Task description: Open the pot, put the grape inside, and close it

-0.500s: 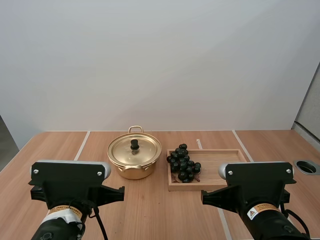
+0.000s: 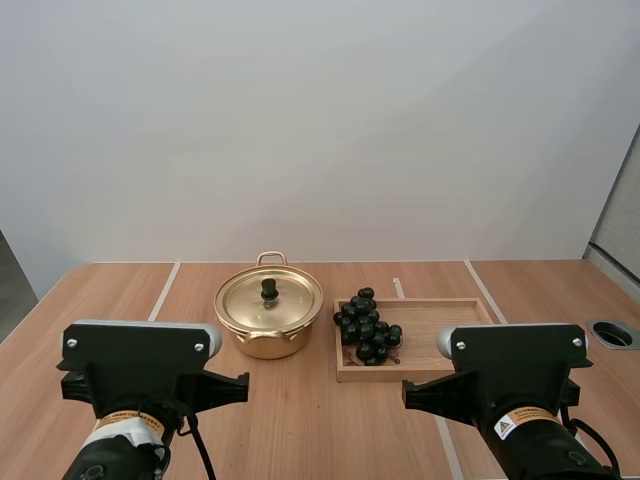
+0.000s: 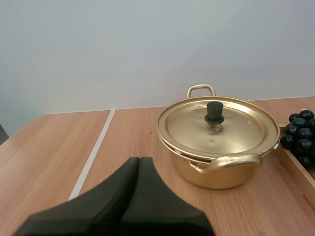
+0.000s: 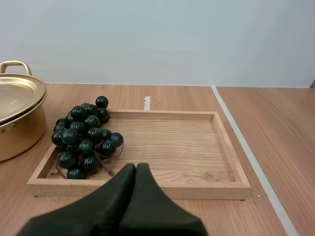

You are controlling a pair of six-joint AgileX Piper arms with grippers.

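Both closed, empty: left pincer [image 3: 139, 160], right pincer [image 4: 135, 166].

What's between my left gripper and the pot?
Nothing but bare table, seen in the left wrist view, between the shut left gripper and the pot.

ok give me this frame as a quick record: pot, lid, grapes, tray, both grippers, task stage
pot: on table, beside tray, on left arm's side
lid: on pot, closed
grapes: in tray, at the end near the pot
tray: otherwise bare
left gripper: shut, empty, facing pot, short of it
right gripper: shut, empty, facing tray, short of it
task stage: not begun
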